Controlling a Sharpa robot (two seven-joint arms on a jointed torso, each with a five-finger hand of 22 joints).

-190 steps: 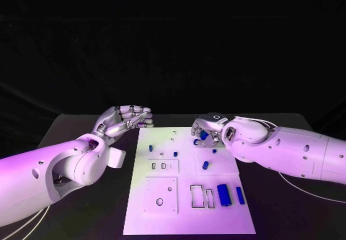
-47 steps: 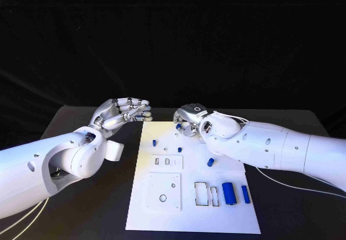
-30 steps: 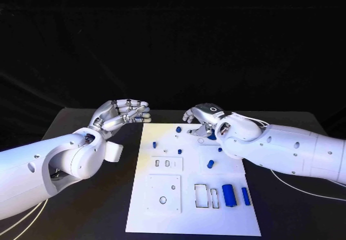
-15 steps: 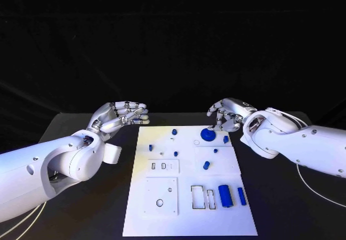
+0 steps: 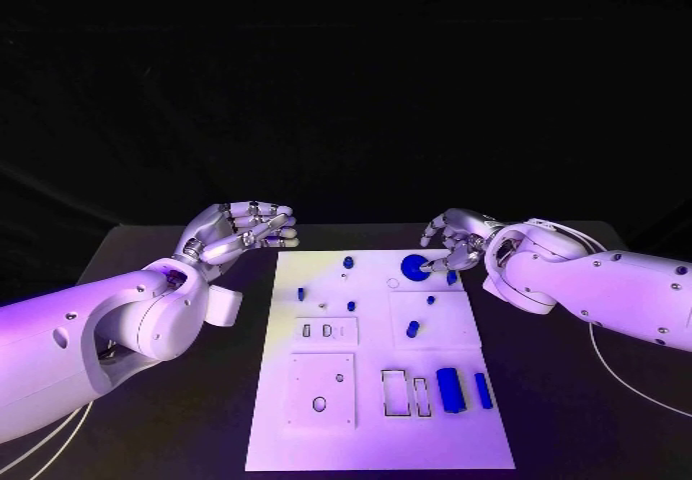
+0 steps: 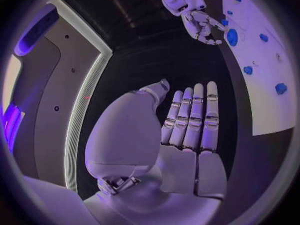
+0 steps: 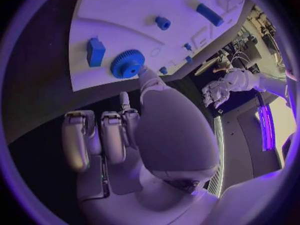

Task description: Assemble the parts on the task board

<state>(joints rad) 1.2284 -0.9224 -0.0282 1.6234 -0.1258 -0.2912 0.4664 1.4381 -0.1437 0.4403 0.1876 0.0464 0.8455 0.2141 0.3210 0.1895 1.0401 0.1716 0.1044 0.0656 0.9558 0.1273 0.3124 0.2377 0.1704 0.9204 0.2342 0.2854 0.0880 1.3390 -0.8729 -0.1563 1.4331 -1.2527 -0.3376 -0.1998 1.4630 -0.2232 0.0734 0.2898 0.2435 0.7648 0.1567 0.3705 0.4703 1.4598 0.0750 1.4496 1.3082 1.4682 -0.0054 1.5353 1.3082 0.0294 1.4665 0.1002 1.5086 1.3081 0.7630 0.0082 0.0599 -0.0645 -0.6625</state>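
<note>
The white task board (image 5: 378, 400) is lying in the middle of the black desk (image 5: 173, 420), and everything else is placed from it. At the board's far right corner a blue gear (image 5: 415, 265) is lying flat on the plate, and the right hand (image 5: 456, 238) is hovering just beyond that corner, holding nothing, with one fingertip (image 7: 142, 71) reaching down to the gear's edge while the other fingers are curling loosely apart; whether the tip is actually touching the gear cannot be told. A small blue block (image 7: 95, 51) is lying just beside the gear, at the board's right edge. Off the board's far left corner the left hand (image 5: 240, 230) is hanging over the desk, empty, its fingers (image 6: 194, 117) lying side by side and half curled, well apart from every part. Smaller blue pegs (image 5: 351, 306) are standing scattered across the far half of the board, and two blue bars (image 5: 449, 390) are lying near its near right corner beside rectangular slots. Beyond the desk the room is showing plain black.
</note>
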